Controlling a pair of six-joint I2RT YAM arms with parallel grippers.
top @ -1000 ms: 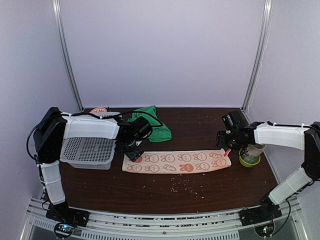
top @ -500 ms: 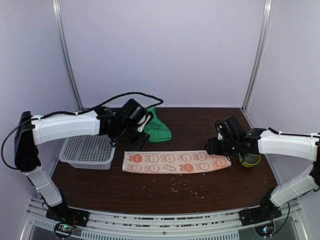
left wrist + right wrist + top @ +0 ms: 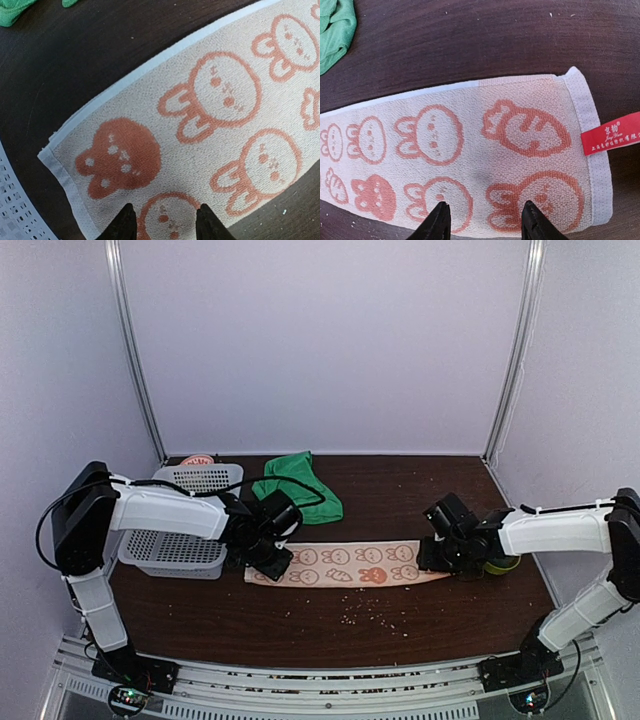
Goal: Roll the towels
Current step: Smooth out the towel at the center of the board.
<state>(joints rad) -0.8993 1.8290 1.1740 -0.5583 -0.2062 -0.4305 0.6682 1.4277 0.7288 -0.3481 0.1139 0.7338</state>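
Note:
The pinkish-beige towel, printed with orange bunnies and carrots, lies flat and stretched out across the table's middle. My left gripper stands open over its left end, the fingertips just above the cloth near the front edge. Over the right end my right gripper is open too, its fingertips straddling a printed bunny on the towel, next to the red label. The green towel lies crumpled at the back, untouched, and shows in a corner of both wrist views.
A grey perforated basket sits at the left, beside the left arm. A green-rimmed cup stands behind the right gripper. Crumbs are scattered in front of the towel. A red-and-white round thing lies at the back left.
The left gripper lifted toward the green towel, then came back down to the pink towel's left end. The right gripper shifted left and lowered onto the right end. Both jaws narrowed.

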